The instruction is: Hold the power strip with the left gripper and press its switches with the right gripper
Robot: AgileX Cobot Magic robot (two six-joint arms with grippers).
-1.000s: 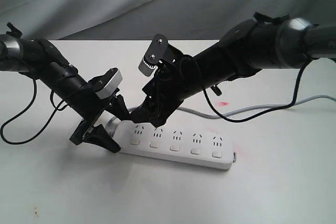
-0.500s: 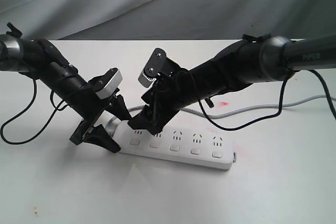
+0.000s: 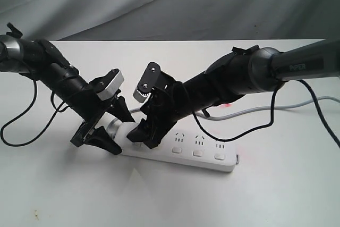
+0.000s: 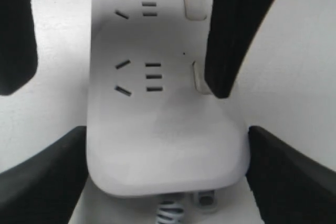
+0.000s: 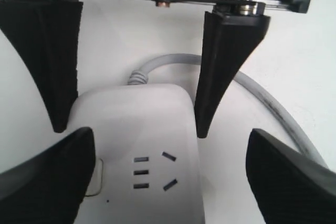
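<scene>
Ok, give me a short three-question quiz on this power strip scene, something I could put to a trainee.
1. True or false: the right gripper has its jaws shut tight together.
2. Which part of the power strip does the left gripper straddle? A) the end where the grey cord leaves; B) the middle; C) the far end.
3. In the exterior view, how many switches show clear of the grippers?

Key: 1 false: the jaws stand apart, with one finger on the switch nearest the cord. 2 A. 3 three.
</scene>
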